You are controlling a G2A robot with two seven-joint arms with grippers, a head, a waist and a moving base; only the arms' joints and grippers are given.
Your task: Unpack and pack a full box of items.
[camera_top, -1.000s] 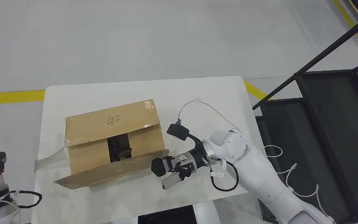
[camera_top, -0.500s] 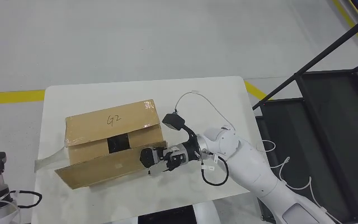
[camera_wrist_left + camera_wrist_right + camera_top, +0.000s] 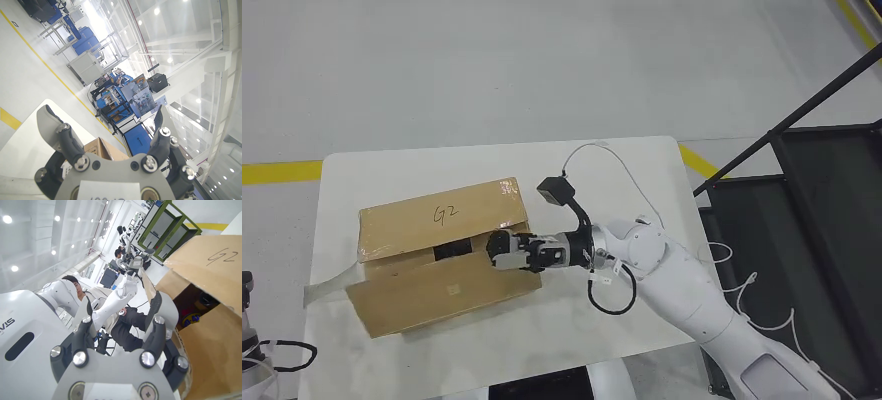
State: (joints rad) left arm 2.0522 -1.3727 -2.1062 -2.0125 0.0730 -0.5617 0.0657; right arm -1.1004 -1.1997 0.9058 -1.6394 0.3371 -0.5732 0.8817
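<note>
Box (image 3: 442,260): matt brown cardboard, corrugated edge, rough torn bits; glossy clear tape strip (image 3: 327,285) on it. Table (image 3: 622,170): smooth matt white. Right gripper (image 3: 122,298) & left gripper (image 3: 103,108): matt grey metal, shiny screws (image 3: 145,357), black ribbed rubbery pads (image 3: 151,311). Arm shell (image 3: 692,300): glossy white plastic.

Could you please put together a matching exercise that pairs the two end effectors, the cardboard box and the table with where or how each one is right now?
Things:
1. right end effector
2. left end effector
3. cardboard box
4. table

Places or states:
A. white, bearing the box
B. open, at the gap between the box's top flaps
C. open, held apart from the box
D. flaps partly shut, with a dark gap between them

Pairs: 1-B, 2-C, 3-D, 4-A
</note>
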